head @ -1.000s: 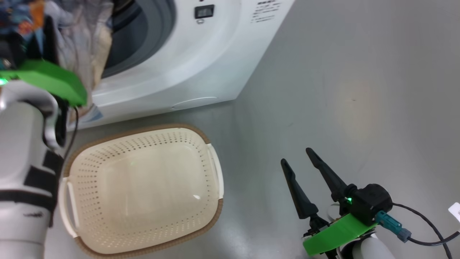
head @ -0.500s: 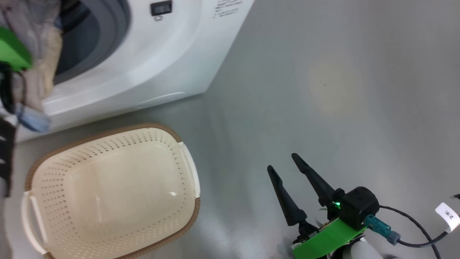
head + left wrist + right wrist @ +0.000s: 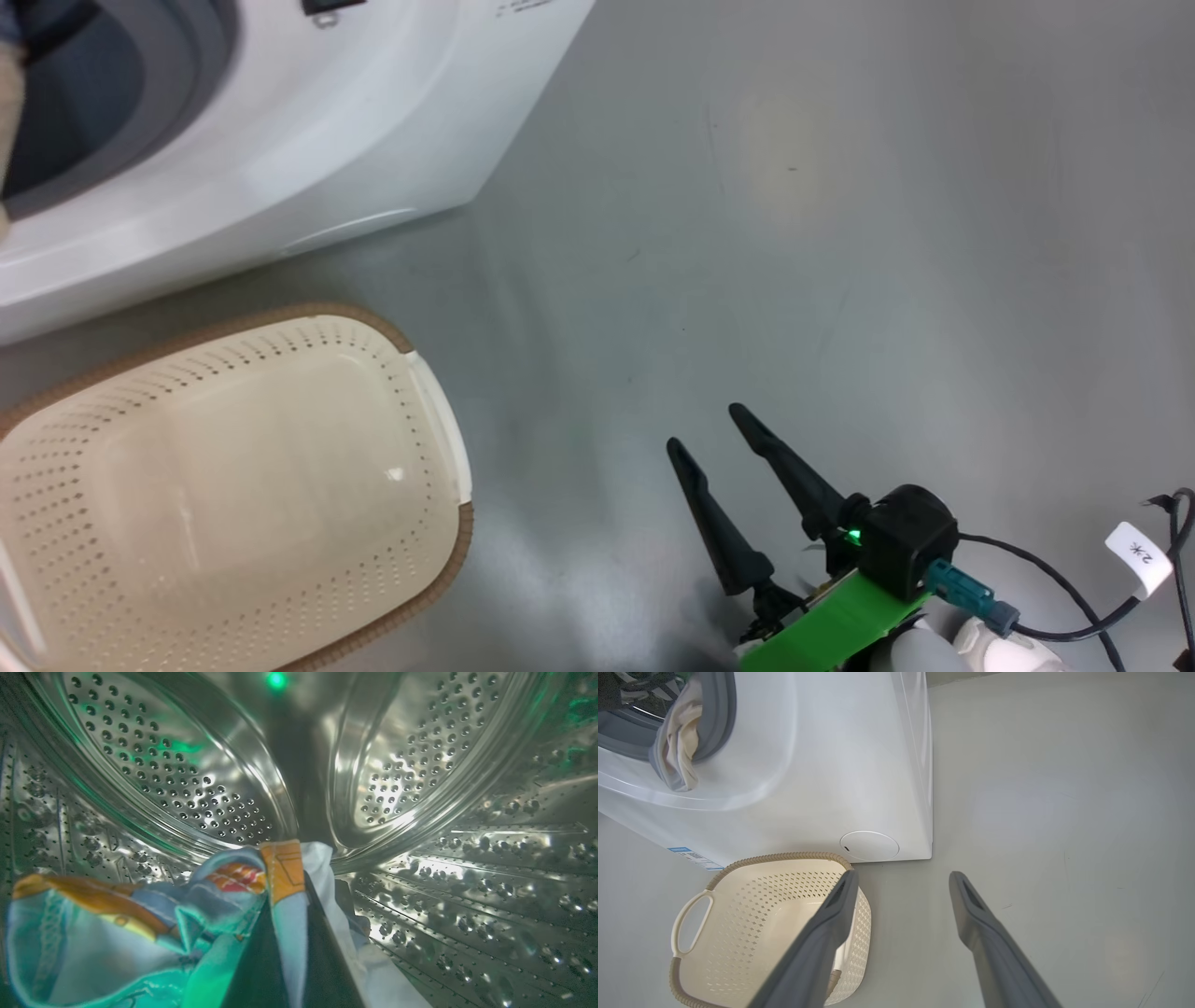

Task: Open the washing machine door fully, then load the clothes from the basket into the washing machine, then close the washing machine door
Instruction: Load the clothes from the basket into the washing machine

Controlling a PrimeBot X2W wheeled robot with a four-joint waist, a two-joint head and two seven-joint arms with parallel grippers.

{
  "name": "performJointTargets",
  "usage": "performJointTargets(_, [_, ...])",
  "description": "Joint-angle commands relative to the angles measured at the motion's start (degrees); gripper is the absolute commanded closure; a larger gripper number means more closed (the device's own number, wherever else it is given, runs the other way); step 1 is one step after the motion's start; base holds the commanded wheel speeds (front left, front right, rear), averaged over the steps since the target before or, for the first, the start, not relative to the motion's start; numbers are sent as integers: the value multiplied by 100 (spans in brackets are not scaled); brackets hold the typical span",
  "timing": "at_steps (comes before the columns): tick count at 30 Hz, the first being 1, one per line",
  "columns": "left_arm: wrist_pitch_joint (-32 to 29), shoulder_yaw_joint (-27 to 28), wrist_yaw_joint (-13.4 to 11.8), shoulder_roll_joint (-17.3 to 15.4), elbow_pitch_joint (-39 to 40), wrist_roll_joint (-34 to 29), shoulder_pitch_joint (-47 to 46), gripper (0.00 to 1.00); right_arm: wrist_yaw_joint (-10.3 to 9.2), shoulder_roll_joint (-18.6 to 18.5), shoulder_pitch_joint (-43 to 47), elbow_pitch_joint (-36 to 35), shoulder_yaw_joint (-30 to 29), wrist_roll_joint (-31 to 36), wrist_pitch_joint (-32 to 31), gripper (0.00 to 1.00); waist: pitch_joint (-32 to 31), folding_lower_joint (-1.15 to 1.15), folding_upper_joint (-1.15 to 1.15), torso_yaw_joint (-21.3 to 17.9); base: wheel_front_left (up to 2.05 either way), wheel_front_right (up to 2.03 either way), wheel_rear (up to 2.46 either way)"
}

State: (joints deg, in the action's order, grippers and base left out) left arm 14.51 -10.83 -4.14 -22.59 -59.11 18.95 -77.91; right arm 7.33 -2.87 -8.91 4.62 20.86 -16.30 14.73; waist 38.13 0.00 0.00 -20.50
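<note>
In the left wrist view my left gripper (image 3: 292, 891) is deep inside the perforated steel drum (image 3: 163, 765) of the washing machine (image 3: 280, 140), shut on the clothes (image 3: 93, 933), a light blue bundle with orange print draped over its dark fingers. A cream cloth piece (image 3: 682, 751) hangs out over the grey seal of the washing machine (image 3: 822, 765). On the floor before it the cream basket (image 3: 462, 532) holds nothing; the right wrist view also has the basket (image 3: 738, 868). My right gripper (image 3: 707, 427) hovers open over the floor right of the basket, nothing between its fingers (image 3: 831, 924). The door is out of view.
Grey floor spreads to the right of the machine and basket. A black cable with a white tag (image 3: 1134, 558) trails from my right wrist. The machine's lower front carries a round cover (image 3: 869, 845) and a blue sticker (image 3: 686, 851).
The head camera has swung right, so machine and basket slid left in the picture. My left arm with the cloth has passed out of the head view. The right gripper stays open.
</note>
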Motion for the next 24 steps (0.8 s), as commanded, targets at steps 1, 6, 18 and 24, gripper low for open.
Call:
performJointTargets(1, [39,103,-32,-337,30,17,-224,100,16,0,48,-101,175,-17,27,0,69,0,0,-82,0,0,0])
performJointTargets(6, [46,269,-139,-526,23,75,-552,100,16,0,43,-116,263,-48,27,0,159,0,0,-194,0,0,0])
performJointTargets(18, [46,534,-354,-600,691,-161,-294,100,16,0,24,-110,321,-145,27,0,262,0,0,-241,0,0,0])
performJointTargets(24, [-70,290,-283,-433,1,-254,-282,0,16,0,27,-36,320,-156,27,0,63,0,0,-119,0,0,0])
